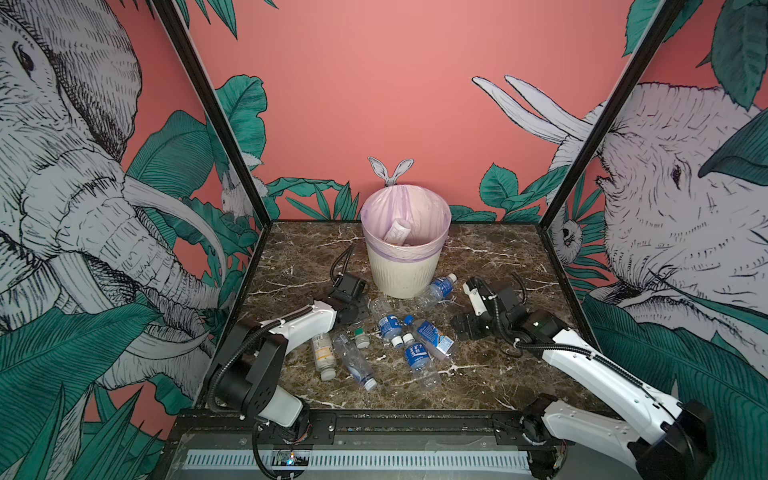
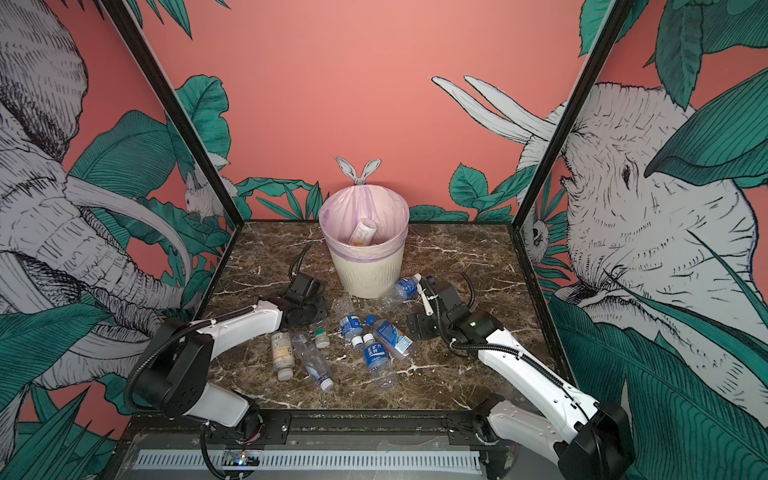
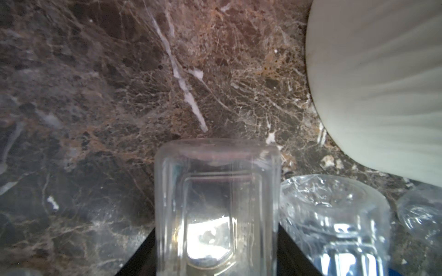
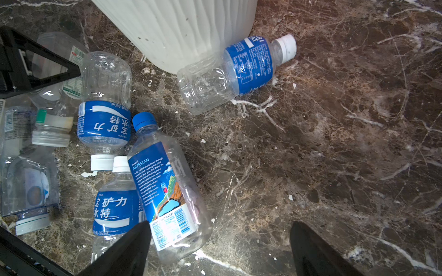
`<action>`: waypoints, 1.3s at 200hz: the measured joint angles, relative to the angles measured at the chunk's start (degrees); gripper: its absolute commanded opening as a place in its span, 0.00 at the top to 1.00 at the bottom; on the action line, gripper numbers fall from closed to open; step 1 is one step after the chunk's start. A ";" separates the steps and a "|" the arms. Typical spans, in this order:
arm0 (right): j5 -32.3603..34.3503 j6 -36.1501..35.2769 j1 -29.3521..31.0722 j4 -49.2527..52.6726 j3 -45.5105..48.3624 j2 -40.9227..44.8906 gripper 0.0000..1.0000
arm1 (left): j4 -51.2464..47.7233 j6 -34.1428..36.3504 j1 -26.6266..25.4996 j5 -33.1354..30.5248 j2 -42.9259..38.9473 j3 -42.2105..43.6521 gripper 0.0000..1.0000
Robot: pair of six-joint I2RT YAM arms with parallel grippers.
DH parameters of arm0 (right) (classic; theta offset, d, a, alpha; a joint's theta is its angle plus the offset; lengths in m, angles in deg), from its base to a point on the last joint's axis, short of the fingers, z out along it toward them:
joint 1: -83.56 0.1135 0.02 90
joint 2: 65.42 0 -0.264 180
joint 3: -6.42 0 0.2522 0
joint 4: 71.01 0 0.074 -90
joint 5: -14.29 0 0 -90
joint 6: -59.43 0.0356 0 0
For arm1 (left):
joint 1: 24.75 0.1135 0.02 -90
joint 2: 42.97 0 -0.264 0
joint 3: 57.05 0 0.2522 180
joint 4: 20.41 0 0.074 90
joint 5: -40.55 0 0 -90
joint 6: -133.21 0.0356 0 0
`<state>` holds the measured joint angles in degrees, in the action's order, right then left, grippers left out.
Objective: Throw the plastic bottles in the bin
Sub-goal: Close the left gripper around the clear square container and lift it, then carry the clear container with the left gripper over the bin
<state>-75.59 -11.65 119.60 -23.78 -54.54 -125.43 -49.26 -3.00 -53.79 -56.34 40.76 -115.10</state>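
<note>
Marble carries the bin; only the top views show one white bottle inside it. The right wrist view reads ARTESIAN on a blue-capped bottle, near three blue-labelled bottles by the bin. Beside the bin, the left gripper clamps a clear bottle; the right gripper gapes empty.

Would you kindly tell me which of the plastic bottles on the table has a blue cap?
The Fiji water bottle with the illustrated ARTESIAN label, nearest the right gripper. Its cap is blue; every other visible cap is white or green.
</note>
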 measured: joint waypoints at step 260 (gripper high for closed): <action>0.04 -0.04 1.86 -3.50 0.39 -1.33 0.08 | -4.90 27.76 -1.31 4.31 -49.86 6.78 0.43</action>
<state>-75.54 -11.69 121.45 -27.28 -54.15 -126.77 -54.16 24.75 -55.10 -52.04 -9.10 -108.32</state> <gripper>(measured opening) 0.924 0.569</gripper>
